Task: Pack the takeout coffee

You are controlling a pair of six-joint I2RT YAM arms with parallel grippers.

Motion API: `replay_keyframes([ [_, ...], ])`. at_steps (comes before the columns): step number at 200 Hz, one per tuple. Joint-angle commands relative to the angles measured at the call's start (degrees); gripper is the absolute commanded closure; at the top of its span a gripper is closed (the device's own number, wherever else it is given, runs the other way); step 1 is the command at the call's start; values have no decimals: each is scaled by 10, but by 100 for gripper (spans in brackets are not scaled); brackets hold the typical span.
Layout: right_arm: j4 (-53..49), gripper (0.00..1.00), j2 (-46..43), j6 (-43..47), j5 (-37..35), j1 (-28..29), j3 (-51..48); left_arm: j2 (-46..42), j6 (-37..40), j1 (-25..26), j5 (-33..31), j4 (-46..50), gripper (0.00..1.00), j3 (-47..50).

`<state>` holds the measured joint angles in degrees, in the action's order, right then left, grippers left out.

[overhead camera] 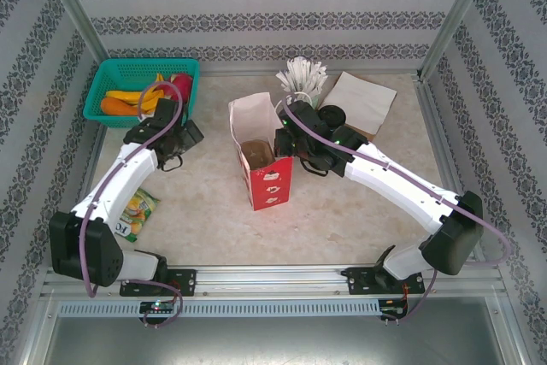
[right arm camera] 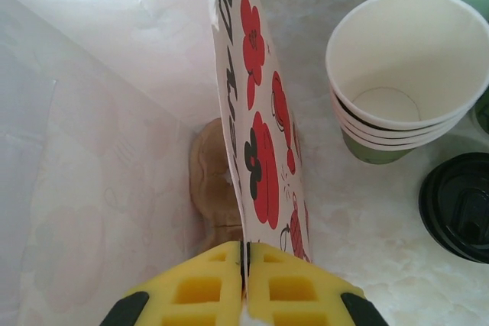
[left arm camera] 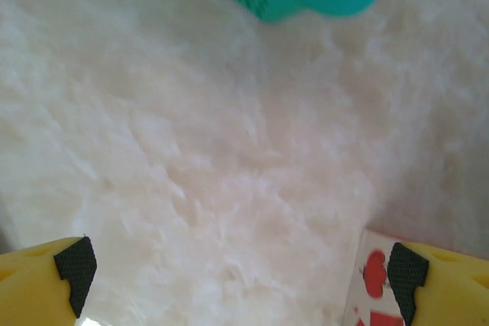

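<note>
Currently: right jaws are closed flat on the top edge of the right-hand wall of the red-and-white paper bag (overhead camera: 272, 184), which stands open-mouthed at the middle of the surface (overhead camera: 214, 228). The paper is pinched between the two yellow fingers (right arm camera: 160, 299). Left jaws are spread wide with nothing between them, over bare surface on the bag's left, between it and the teal plastic basket (overhead camera: 98, 91) in the far left corner.

Contents: the brown pulp tray (right arm camera: 214, 177) already lies at the bottom of the bag. The small paper cup (right arm camera: 397, 43), cream rim, green wall, sits upright and mouth-up as the top of a short nested stack. It is outside the held wall, right of the bag toward the far edge. The round black plastic lid (right arm camera: 458, 204) lies flat just beside the stack, not on the cup.

Judgement: cup and lid both lie on the right arm's side, near the right jaws; the bag stands between them and the left jaws. The cup's long axis is vertical, so a grasp from the side or a pinch on the rim would suit. The nearer arm is occupied with the bag wall. Lidding and loading are not yet done.
</note>
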<state>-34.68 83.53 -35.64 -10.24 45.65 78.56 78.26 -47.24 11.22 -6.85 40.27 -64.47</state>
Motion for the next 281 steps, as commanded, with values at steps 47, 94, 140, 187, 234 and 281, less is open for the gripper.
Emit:
replay_keyframes([
  [47, 22, 89, 14, 61, 47, 6, 11, 75, -33, 97, 50, 45, 0, 2],
  [94, 23, 78, 24, 62, 32, 6, 18, 93, -70, 109, 102, 21, 1, 48],
  [140, 32, 56, 13, 64, 36, 4, 11, 115, -91, 111, 113, -5, 1, 66],
  [187, 65, 28, 3, 65, 61, -10, -6, 154, -100, 116, 130, -32, 1, 68],
  [234, 97, 2, -30, 93, 56, -12, -32, 189, -107, 115, 112, -51, 1, 50],
  [281, 101, 2, -86, 139, 20, -17, -54, 207, -111, 115, 107, -54, 1, 46],
])
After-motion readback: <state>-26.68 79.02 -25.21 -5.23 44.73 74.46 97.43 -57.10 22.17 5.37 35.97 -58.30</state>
